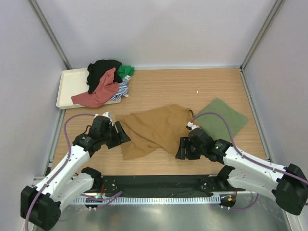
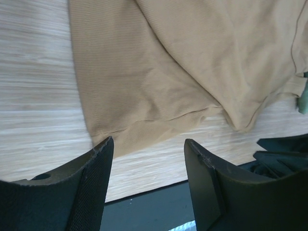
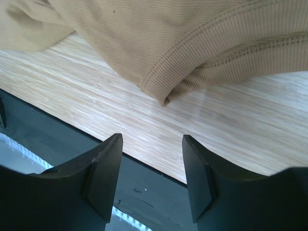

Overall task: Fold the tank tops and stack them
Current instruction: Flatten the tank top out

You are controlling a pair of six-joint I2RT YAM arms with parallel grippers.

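A mustard brown tank top lies crumpled and partly folded over in the middle of the table, also filling the left wrist view and the top of the right wrist view. My left gripper is open at its left edge, nothing between its fingers. My right gripper is open at the top's lower right corner, its fingers empty. An olive green tank top lies folded flat at the right. Red, black and other tops are heaped at the back left.
A cream tray sits at the back left under part of the heap. The dark base rail runs along the near table edge. Grey walls close in both sides and the back.
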